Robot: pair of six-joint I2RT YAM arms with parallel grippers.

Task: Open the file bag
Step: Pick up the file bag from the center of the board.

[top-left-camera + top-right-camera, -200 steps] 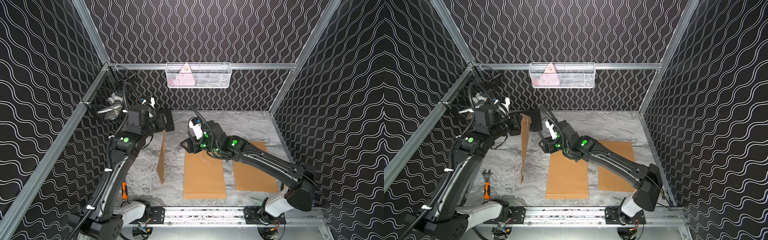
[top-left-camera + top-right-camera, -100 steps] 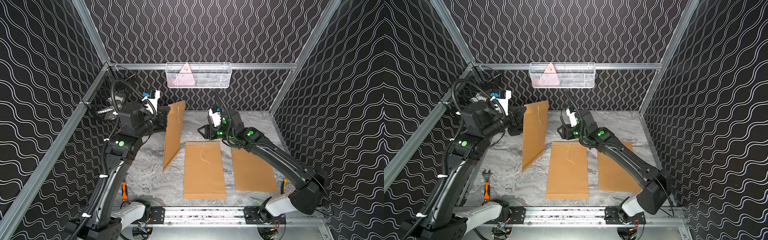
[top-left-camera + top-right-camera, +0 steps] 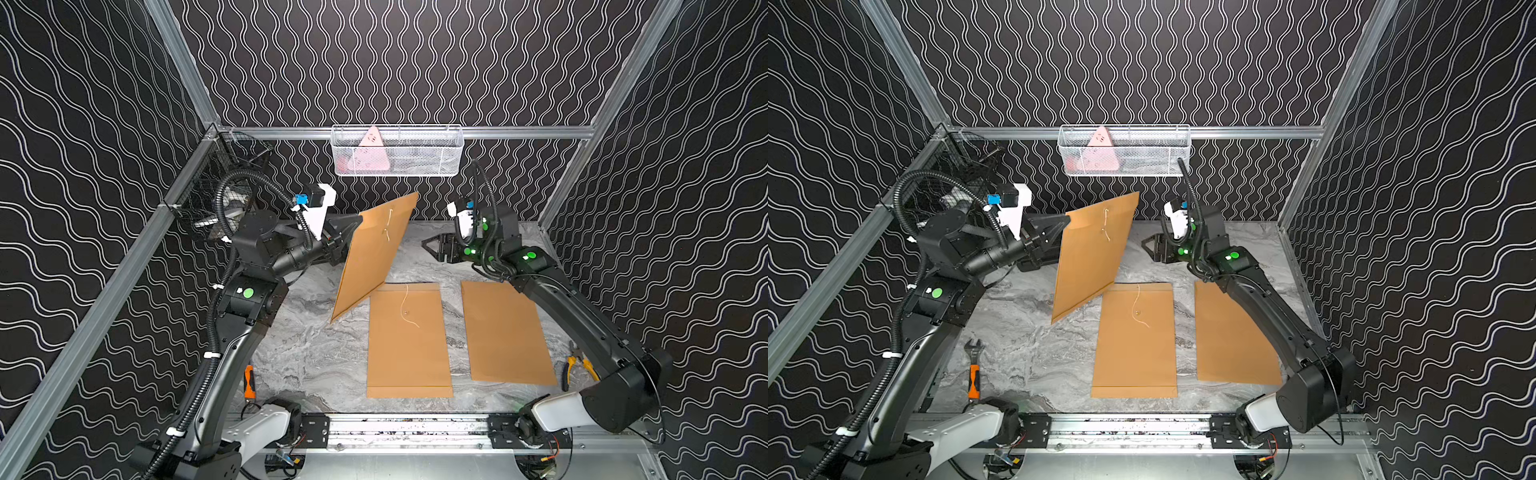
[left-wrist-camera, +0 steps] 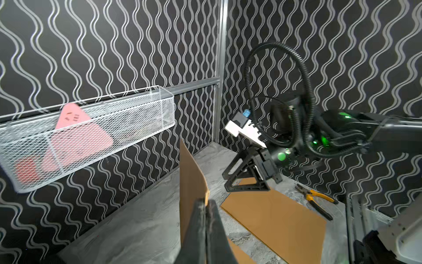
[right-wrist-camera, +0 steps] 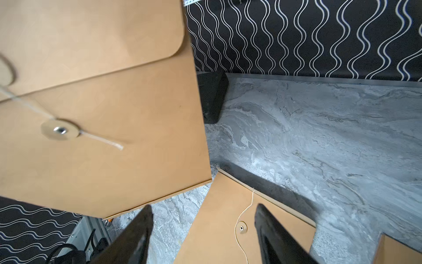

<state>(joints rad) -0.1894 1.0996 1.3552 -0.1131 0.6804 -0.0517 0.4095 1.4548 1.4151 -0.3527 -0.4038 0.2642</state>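
In both top views a brown file bag (image 3: 374, 257) (image 3: 1092, 253) stands tilted above the table, and my left gripper (image 3: 358, 220) (image 3: 1066, 220) is shut on its upper corner. The left wrist view shows the jaws pressed together on the bag's edge (image 4: 194, 182). Its closed flap and the string wound round the button (image 5: 60, 130) face my right gripper (image 3: 430, 248) (image 5: 203, 210). That gripper is open and empty, a short way to the right of the bag. A second file bag (image 3: 407, 340) lies flat in the middle with its string loose.
A third brown bag (image 3: 505, 332) lies flat under the right arm. A white wire basket (image 3: 397, 151) hangs on the back wall and a black mesh basket (image 3: 220, 195) on the left. Yellow pliers (image 3: 577, 365) lie at the front right, a wrench (image 3: 973, 365) at the front left.
My left gripper has raised and turned the held bag so its flap side faces right. My right gripper has drawn back from the middle bag toward the back right and opened slightly wider.
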